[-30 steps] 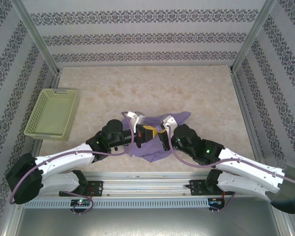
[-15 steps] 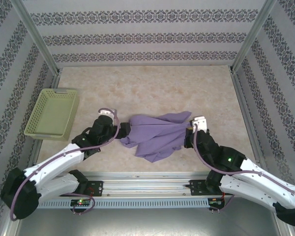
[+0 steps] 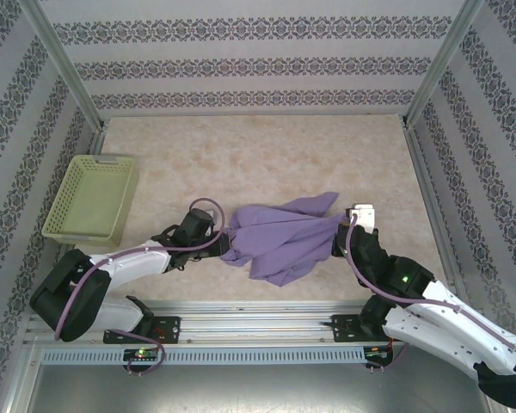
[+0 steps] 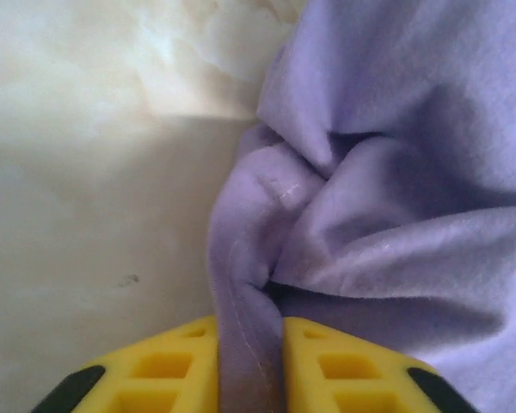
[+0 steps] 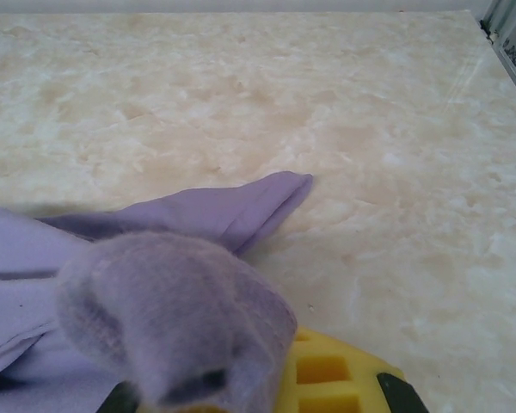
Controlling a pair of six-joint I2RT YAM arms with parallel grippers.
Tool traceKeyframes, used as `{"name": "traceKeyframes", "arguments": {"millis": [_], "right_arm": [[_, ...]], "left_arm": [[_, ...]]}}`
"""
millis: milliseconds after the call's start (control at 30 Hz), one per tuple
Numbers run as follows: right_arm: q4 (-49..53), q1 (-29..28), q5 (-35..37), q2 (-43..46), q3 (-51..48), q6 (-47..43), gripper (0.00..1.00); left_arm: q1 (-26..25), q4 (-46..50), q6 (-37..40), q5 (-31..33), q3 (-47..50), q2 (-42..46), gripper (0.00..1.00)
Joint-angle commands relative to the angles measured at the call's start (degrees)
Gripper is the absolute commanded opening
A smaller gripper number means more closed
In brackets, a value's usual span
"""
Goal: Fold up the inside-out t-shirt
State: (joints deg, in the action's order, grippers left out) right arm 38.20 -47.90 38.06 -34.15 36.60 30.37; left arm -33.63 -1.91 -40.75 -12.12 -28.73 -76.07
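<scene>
Centre of frame, on beige marbled table [image 3: 267, 155]: lavender-purple cotton t-shirt [image 3: 279, 241], bunched, slung between left gripper [image 4: 249, 372] and right gripper [image 3: 342, 231], both jaws clenched on cloth. Step, apparently: spreading. Next calls for an even outward pull.

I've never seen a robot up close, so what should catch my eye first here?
A crumpled lavender t-shirt lies on the marbled table, pulled out sideways. The left claw pinches its left end between yellow fingers, and the right claw grips its right end. A yellow-green basket sits at the table's left edge.
</scene>
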Motion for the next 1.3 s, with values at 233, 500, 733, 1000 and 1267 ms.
{"name": "traceKeyframes", "arguments": {"millis": [233,500,733,1000,1267], "right_arm": [[4.56,21.84,-10.86,-5.03,21.86,-12.53,0.00],[1.07,24.21,-24.15,-3.57,25.42,-13.98,0.00],[-6.10,23.75,-29.49,-6.39,5.74,-3.34,0.00],[-5.95,23.86,-29.58,-12.86,0.23,-0.84,0.05],[-8.74,25.92,-28.88,-16.74,0.31,-1.32,0.16]], "left_arm": [[24.20,11.53,1.32,-5.70,-25.29,17.05,0.00],[24.22,9.07,2.99,0.84,-21.29,32.66,0.00],[24.23,11.52,0.16,-6.87,-11.26,20.44,0.00],[24.28,11.74,1.29,-9.67,-12.02,8.24,0.04],[24.24,8.31,2.13,-6.60,-18.07,-6.06,0.16]]}}
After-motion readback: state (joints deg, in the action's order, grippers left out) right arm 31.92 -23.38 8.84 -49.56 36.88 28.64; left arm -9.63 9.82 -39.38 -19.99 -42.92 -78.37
